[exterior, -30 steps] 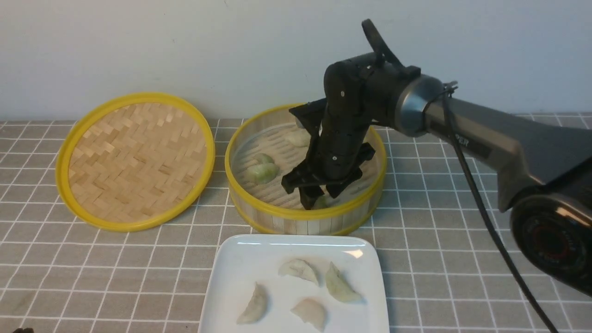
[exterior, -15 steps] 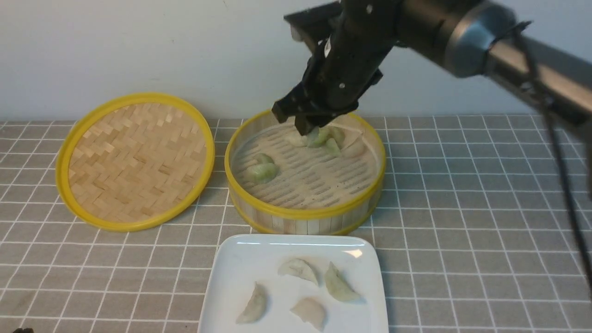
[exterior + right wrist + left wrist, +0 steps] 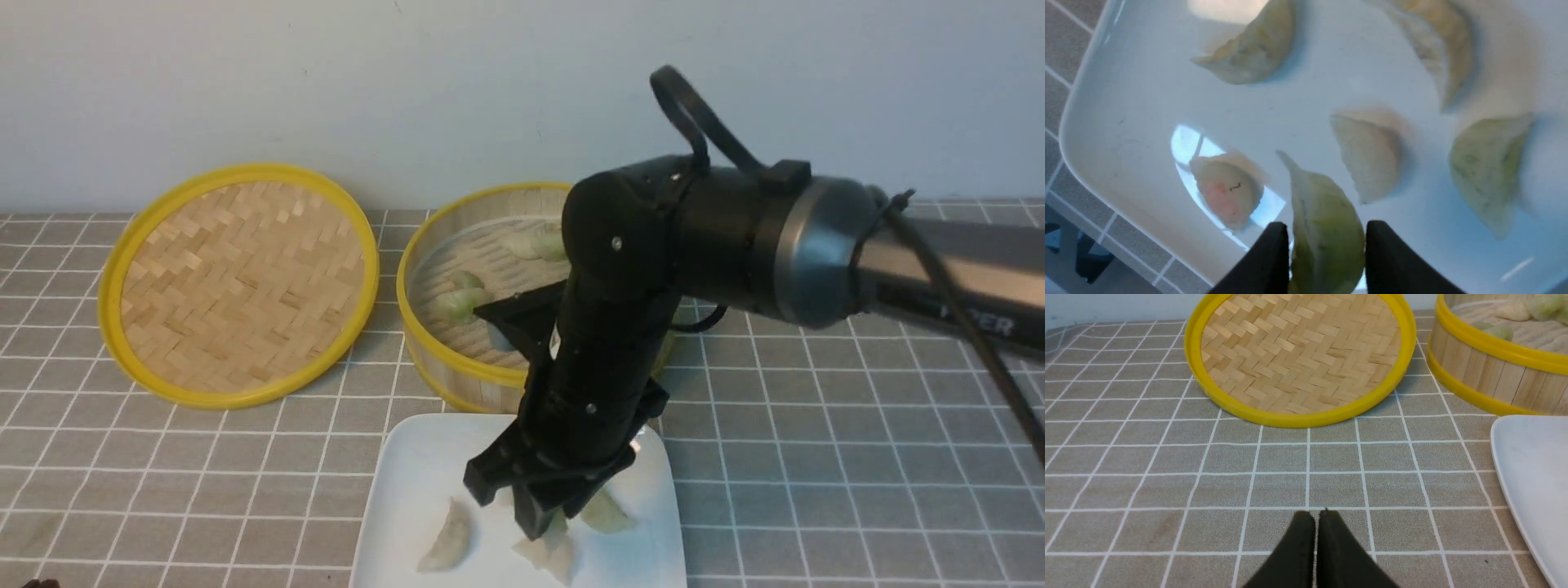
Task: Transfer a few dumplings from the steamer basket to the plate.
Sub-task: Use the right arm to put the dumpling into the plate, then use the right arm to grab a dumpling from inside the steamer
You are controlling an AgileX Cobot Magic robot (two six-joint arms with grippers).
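My right gripper (image 3: 543,523) hangs low over the white plate (image 3: 408,474), shut on a pale green dumpling (image 3: 1327,220) that stands between its fingers. Several other dumplings lie on the plate, among them a whitish dumpling (image 3: 447,541) and a greenish dumpling (image 3: 606,513). Behind the arm stands the steamer basket (image 3: 441,359); one green dumpling (image 3: 461,302) lies on its floor and more dumplings (image 3: 535,241) lie at its far side. My left gripper (image 3: 1316,516) is shut with nothing in it, over the tablecloth to the left of the plate (image 3: 1535,477).
A shallow yellow-rimmed disc of woven bamboo (image 3: 241,282) lies left of the basket. A grey checked cloth (image 3: 816,457) covers the table, and a pale wall rises close behind. My right arm (image 3: 735,237) reaches across the basket's right half.
My right gripper lifted a green dumpling out of the basket, swung up and toward me, and came down over the plate. The left gripper has not moved.
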